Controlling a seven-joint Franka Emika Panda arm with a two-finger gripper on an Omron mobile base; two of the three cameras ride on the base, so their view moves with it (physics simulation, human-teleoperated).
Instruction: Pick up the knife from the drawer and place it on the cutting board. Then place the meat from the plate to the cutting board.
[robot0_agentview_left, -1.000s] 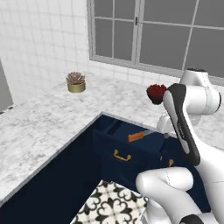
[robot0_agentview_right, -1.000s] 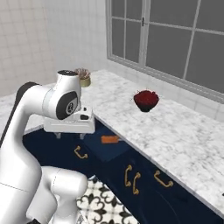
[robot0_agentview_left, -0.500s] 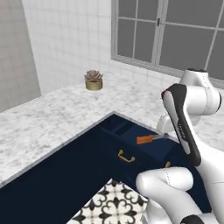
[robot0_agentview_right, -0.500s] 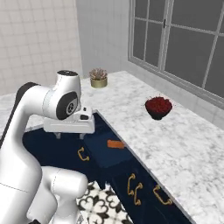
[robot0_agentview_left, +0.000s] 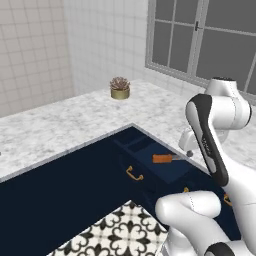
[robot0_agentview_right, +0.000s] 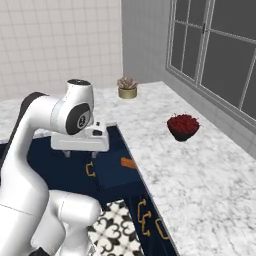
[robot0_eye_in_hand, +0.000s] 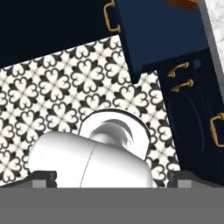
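Note:
The navy drawer stands pulled out under the marble counter, its brass bar handle facing the room. Inside it lies the knife, with an orange handle and a short grey blade pointing towards the arm. From the right base view the knife lies at the drawer's counter side. My gripper hangs open and empty above and beside the drawer, apart from the knife. The hand view looks down past both fingertips at the floor, with the drawer and the knife's handle at the top. The cutting board, plate and meat are out of view.
A potted succulent stands at the counter's back corner. A dark bowl of red stuff sits on the counter near the window. Navy cabinet fronts with brass handles run below, above a black-and-white patterned tile floor.
The whole picture has shifted in both base views, so the base has moved along the counter. The arm keeps its pose and the gripper stays open.

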